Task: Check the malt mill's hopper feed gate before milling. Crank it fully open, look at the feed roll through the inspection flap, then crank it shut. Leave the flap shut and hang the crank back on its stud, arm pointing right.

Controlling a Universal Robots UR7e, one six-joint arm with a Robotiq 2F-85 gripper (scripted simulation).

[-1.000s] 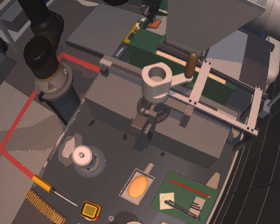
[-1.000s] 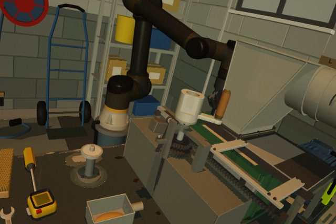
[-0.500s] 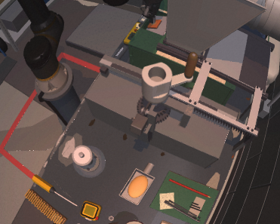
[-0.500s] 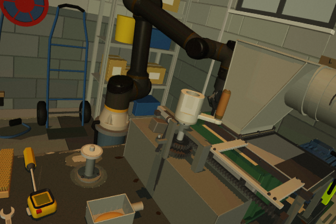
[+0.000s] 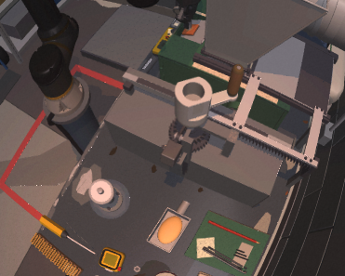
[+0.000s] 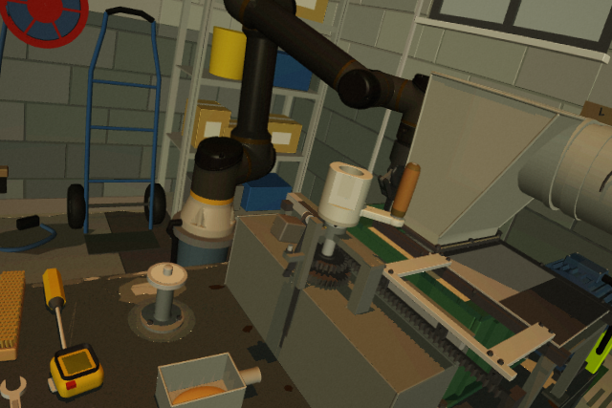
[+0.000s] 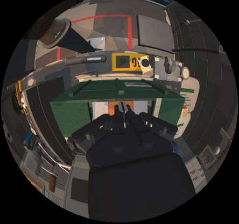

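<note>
The inspection flap's orange tab (image 5: 191,29) (image 7: 117,105) is partly hidden behind my fingers, at the far end of the green mill body (image 7: 118,91). My gripper (image 5: 183,16) (image 7: 123,111) is closed and holds nothing, its tips down at that tab beside the grey hopper (image 5: 262,15). The crank (image 5: 195,98) (image 6: 344,194) sits on the gate's drive shaft above the gears, its arm pointing right toward the hopper with the brown wooden handle (image 5: 235,79) (image 6: 406,188) upright. The empty parking stud (image 5: 101,192) (image 6: 165,289) stands on the table to the left. The slotted gate frame (image 5: 276,121) extends out to the right.
The hopper wall stands right next to my wrist. On the table front lie a scoop with grain (image 5: 170,229), a yellow meter (image 5: 111,259), a brush (image 5: 53,254) and a green mat (image 5: 227,242). A red line marks the floor left.
</note>
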